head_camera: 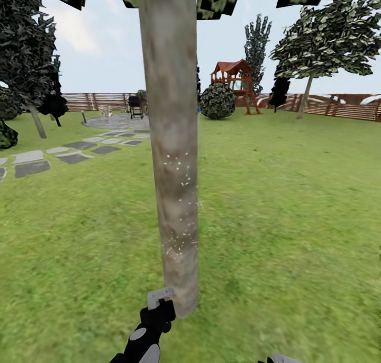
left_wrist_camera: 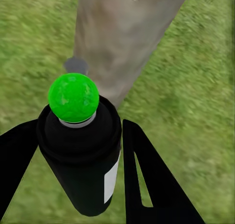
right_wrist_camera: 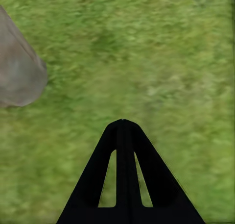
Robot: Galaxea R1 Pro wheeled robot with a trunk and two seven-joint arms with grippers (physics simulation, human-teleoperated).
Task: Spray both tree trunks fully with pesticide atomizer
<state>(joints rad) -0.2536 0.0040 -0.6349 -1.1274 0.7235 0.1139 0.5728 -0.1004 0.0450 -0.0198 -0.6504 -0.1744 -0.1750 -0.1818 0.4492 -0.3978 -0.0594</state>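
1. The left gripper point(left_wrist_camera: 81, 150) was clenched on the pesticide atomizer point(left_wrist_camera: 81, 150), a small dark cylinder with a bright green round head and a pale label, which stood between its two black fingers point(left_wrist_camera: 152, 180).
2. The right gripper point(right_wrist_camera: 123, 150) had its two black fingers pressed together with nothing between them, and it pointed at the grass.
3. The atomizer's head was aimed at the foot of the thick grey-brown tree trunk point(head_camera: 172, 141), which rose just in front of the left gripper point(head_camera: 159, 305) in the head view.
4. Fine white specks of pesticide point(head_camera: 180, 178) lay on the middle part of the bark; the lowest part and the upper part looked bare.
5. To do this step well, I judge the nozzle should be kept facing the bark and swept slowly up and down, so that no band is missed, and the hidden sides need spraying too.
6. The left arm reached forward and low, its wrist near the trunk's base; the right arm hung low at the side.
7. The second leafy tree point(head_camera: 323, 35) stood well apart by the brown wooden slat fence point(head_camera: 338, 106), across the green lawn point(head_camera: 291, 220).
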